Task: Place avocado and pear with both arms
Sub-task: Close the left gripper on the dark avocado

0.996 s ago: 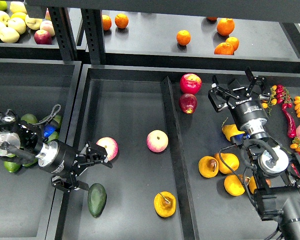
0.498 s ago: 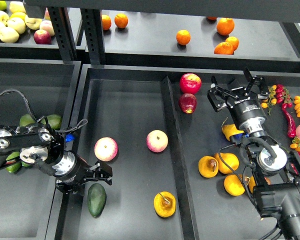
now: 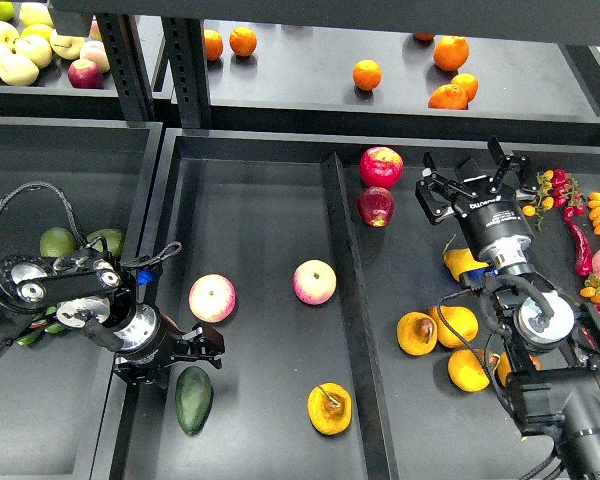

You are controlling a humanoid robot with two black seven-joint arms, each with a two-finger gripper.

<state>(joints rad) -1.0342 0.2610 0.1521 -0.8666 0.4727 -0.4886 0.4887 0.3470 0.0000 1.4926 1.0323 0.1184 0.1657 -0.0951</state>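
Observation:
The dark green avocado [image 3: 193,399] lies at the front left of the middle tray [image 3: 250,210]. The golden pear [image 3: 330,408] lies at the tray's front, stem hollow up. My left gripper [image 3: 198,347] is open and empty, just above and beside the avocado, not touching it. My right gripper [image 3: 474,178] is open and empty, up over the right compartment, far from the pear.
Two pink-and-yellow apples [image 3: 212,297] [image 3: 315,282] lie in the middle tray. Red apples [image 3: 380,167] and several yellow-orange pears [image 3: 452,325] lie in the right compartment. A few lighter avocados [image 3: 58,241] lie in the left bin. Oranges [image 3: 367,75] sit on the back shelf. Chillies [image 3: 578,240] at far right.
My left arm has moved down, its gripper now clear of the avocado. The right gripper has barely moved.

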